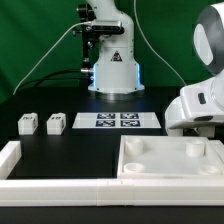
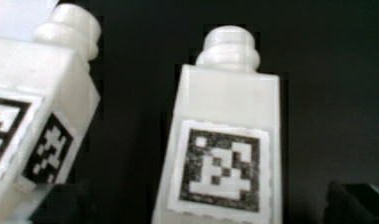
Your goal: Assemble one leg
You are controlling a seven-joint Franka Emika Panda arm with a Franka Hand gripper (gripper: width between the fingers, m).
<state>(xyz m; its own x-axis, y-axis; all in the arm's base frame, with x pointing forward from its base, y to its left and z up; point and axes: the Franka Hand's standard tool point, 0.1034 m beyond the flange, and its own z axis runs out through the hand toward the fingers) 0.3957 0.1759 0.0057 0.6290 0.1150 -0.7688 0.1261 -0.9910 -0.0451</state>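
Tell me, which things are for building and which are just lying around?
For the job: a leg, another leg, the big tray with corner holes, probably where a leg goes.
Just lying about: the marker board, the white edge rail.

Words, numbers, brands: I can read none in either view, only coded square tags.
Leg (image 2: 221, 110): one black-and-white square tag on the face turned toward my jaws. It is a block pattern with no letters.
Second leg (image 2: 29, 100): just beside the first, with such tags on two adjoining faces, partly cut off.
Marker board (image 1: 118, 121): four square tags, too small to decode.
Outer leg (image 1: 27, 123) and inner leg (image 1: 55, 123) on the table: two dark tags each, unreadable.
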